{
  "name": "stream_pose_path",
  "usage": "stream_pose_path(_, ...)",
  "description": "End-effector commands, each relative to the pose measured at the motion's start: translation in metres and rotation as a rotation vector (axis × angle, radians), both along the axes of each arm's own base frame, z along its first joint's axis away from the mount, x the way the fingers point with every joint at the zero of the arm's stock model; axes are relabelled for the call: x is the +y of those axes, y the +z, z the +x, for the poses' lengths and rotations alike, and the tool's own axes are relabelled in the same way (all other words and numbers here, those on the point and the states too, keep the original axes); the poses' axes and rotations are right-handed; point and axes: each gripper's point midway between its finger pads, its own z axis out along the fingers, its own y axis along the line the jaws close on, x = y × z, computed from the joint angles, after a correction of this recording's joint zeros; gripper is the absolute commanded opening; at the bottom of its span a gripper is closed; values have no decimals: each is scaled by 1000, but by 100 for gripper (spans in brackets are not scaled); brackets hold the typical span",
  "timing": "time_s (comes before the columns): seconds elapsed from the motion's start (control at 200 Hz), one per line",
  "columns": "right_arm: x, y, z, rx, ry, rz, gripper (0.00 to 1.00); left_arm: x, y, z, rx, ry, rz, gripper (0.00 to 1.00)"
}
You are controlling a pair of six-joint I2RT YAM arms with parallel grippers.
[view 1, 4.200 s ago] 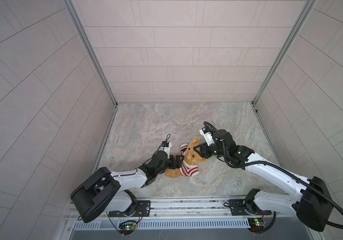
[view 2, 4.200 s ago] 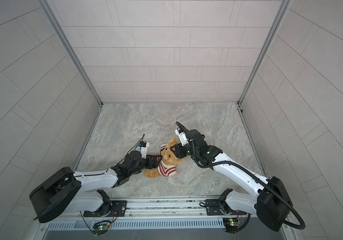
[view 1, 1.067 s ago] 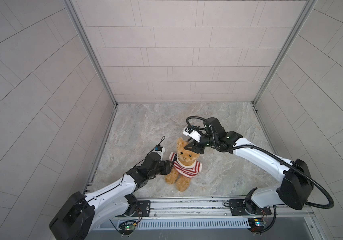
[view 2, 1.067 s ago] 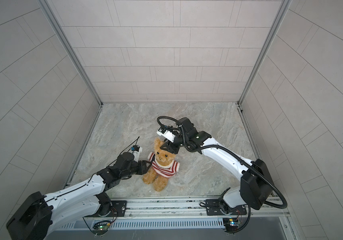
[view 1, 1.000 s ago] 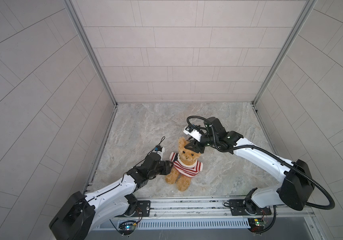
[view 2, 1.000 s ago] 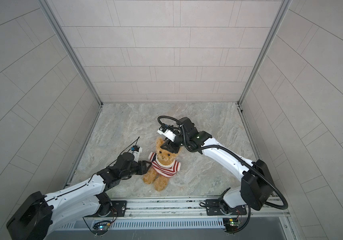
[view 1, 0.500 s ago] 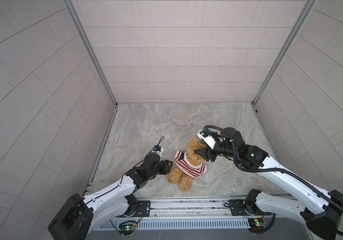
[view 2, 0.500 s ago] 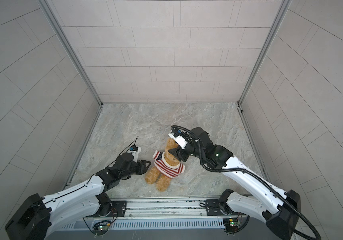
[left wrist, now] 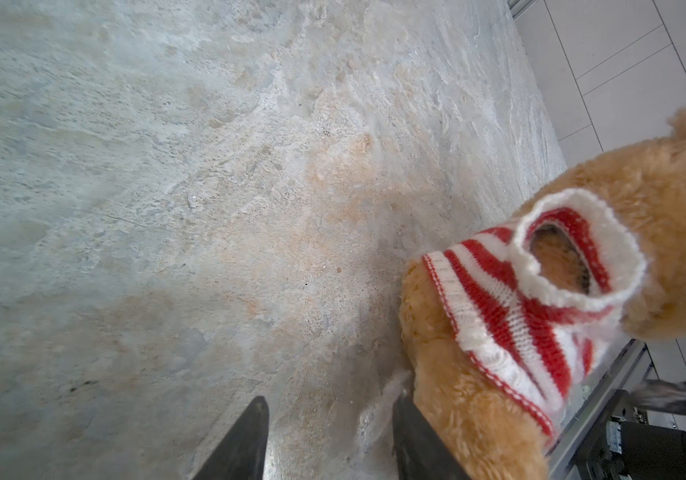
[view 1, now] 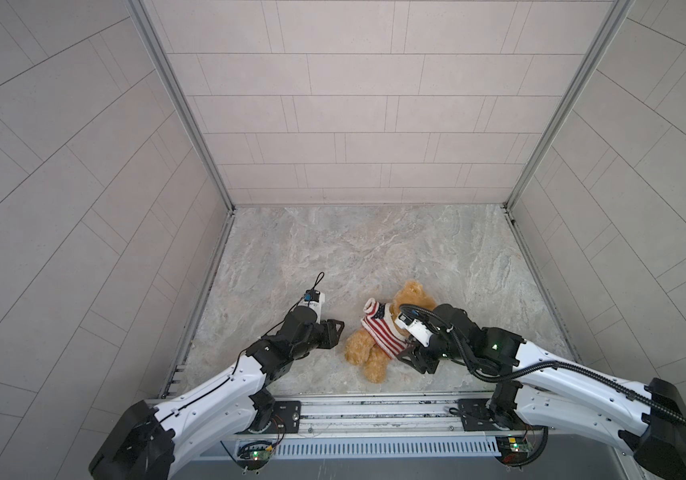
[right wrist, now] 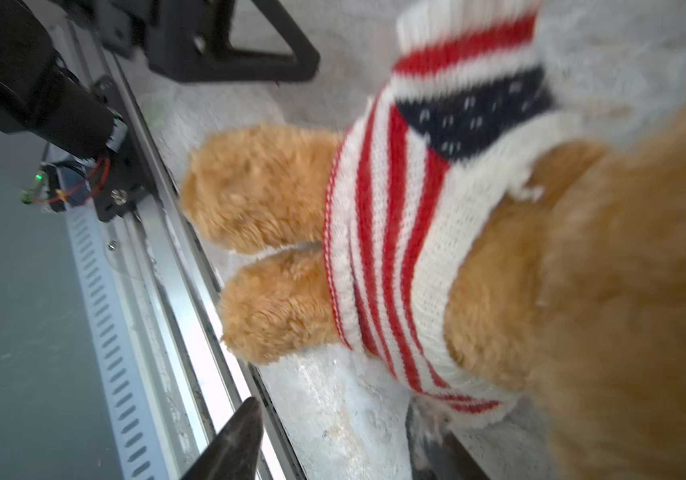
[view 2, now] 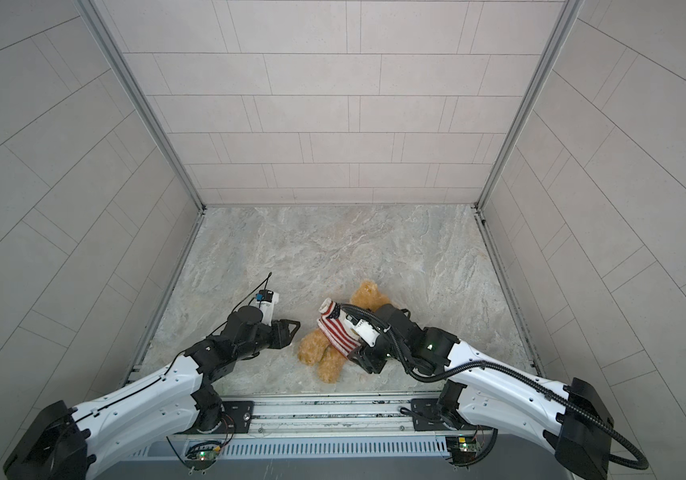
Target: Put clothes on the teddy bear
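The teddy bear [view 1: 415, 296] [view 2: 368, 296] lies on the stone floor, head toward the back, legs [view 1: 368, 359] toward the front rail. It wears a red-and-white striped sweater [view 1: 381, 330] [view 2: 335, 334] with a navy patch. My left gripper [view 1: 335, 332] [view 2: 291, 330] [left wrist: 330, 405] is open just left of the bear, with bare floor between its fingers. One finger lies beside a leg [left wrist: 478, 415]. My right gripper [view 1: 410, 357] [view 2: 360, 357] [right wrist: 333, 409] is open at the bear's near right side. One fingertip [right wrist: 418, 415] touches the sweater [right wrist: 395, 232].
The metal rail [view 1: 374, 409] with both arm bases runs along the front edge, close behind the bear's feet [right wrist: 266, 316]. Tiled walls [view 1: 354, 124] close in the floor on three sides. Bare stone floor [view 1: 354, 249] stretches behind the bear.
The right gripper has left the bear's head and swung down to its near right side. The bear has turned a little where it lies, its head now further right. The left gripper has hardly moved.
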Motion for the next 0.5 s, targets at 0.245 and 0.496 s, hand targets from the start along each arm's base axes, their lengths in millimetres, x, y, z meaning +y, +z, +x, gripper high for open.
stream_pose_path(0.245,-9,-18,36,-37,-204,31,56,-19,23,-3,-35,-58,-36,52)
stream_pose_path(0.496,-11,-14,66,-74,-260,58,54,-46,22,-13,-34,-120,-6,52)
